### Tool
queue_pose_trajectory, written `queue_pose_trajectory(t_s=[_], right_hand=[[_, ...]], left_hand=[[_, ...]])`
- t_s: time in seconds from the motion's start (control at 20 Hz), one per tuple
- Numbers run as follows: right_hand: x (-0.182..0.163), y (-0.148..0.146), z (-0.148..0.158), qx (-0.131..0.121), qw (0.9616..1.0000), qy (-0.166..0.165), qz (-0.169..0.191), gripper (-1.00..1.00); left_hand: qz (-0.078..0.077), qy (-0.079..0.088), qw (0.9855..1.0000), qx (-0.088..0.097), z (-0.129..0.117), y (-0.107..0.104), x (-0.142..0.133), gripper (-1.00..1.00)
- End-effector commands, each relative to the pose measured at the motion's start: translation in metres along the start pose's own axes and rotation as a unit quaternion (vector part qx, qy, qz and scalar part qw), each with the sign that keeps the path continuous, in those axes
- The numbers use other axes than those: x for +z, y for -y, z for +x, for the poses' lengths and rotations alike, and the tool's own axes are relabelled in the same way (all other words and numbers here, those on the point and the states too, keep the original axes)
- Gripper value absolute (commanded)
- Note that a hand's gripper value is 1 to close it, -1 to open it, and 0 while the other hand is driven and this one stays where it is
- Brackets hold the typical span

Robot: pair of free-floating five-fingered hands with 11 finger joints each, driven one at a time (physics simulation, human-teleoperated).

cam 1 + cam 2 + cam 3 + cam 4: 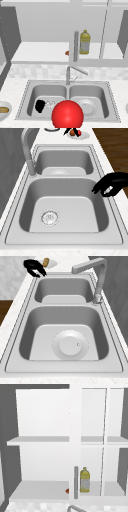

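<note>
The left hand [40, 105] hangs over the near side of the sink's left basin [37, 91], just left of the drain [50, 103]. In the left side view the left hand [112, 185] sits above the basin's near rim, its fingers [98, 188] curled down toward the thumb, close together and holding nothing. A white plate [86, 106] lies in the right basin. A large red ball [67, 114] shows in front of the sink's near rim, between the basins. The faucet [68, 75] rises at the far rim. A bowl of bread [3, 110] sits on the left surface. The right hand [68, 131] shows at a dish on the right surface. A yellow bottle [84, 480] stands on the cabinet shelf.
</note>
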Motion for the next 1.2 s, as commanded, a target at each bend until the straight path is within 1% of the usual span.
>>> queue_pose_trajectory(t_s=[0.0,0.1,0.15,0.25,0.35,0.45,0.55,0.7,0.8,0.95,1.0,1.1,1.15], right_hand=[[-0.021,-0.006,0.009,0.019,0.9994,-0.013,0.027,-1.00],[-0.018,-0.007,0.009,0.023,0.9992,-0.020,0.026,-1.00],[-0.017,-0.008,0.009,0.023,0.9992,-0.023,0.025,1.00],[-0.013,0.000,0.010,0.042,0.9987,-0.026,0.007,1.00],[-0.013,0.010,0.011,0.046,0.9984,-0.031,0.010,1.00],[-0.014,0.012,0.012,0.037,0.9985,-0.034,-0.019,1.00],[-0.018,0.016,0.013,0.027,0.9978,-0.038,-0.046,1.00],[-0.021,0.021,0.013,0.020,0.9962,-0.047,-0.070,1.00],[-0.020,0.024,0.012,0.014,0.9959,-0.049,-0.075,1.00],[-0.021,0.025,0.013,0.017,0.9955,-0.046,-0.081,1.00],[-0.022,0.024,0.013,0.024,0.9960,-0.045,-0.074,1.00],[-0.024,0.030,0.015,0.023,0.9959,-0.045,-0.075,1.00],[-0.025,0.038,0.014,0.024,0.9962,-0.044,-0.070,1.00]], left_hand=[[0.000,0.000,1.0000,0.000,0.000,0.000,0.000,0.00],[0.000,0.000,1.0000,0.000,0.000,0.000,0.000,0.00],[0.000,0.000,1.0000,0.000,0.000,0.000,0.000,0.00],[0.000,0.000,1.0000,0.000,0.000,0.000,0.000,0.00],[0.000,0.000,1.0000,0.000,0.000,0.000,0.000,0.00],[0.000,0.000,1.0000,0.000,0.000,0.000,0.000,0.00],[0.000,0.000,1.0000,0.000,0.000,0.000,0.000,0.00],[0.000,0.000,1.0000,0.000,0.000,0.000,0.000,0.00],[0.000,0.000,1.0000,0.000,0.000,0.000,0.000,0.00],[0.000,0.000,1.0000,0.000,0.000,0.000,0.000,0.00],[0.000,0.000,1.0000,0.000,0.000,0.000,0.000,0.00],[0.000,0.000,1.0000,0.000,0.000,0.000,0.000,0.00],[0.000,0.000,1.0000,0.000,0.000,0.000,0.000,0.00]])
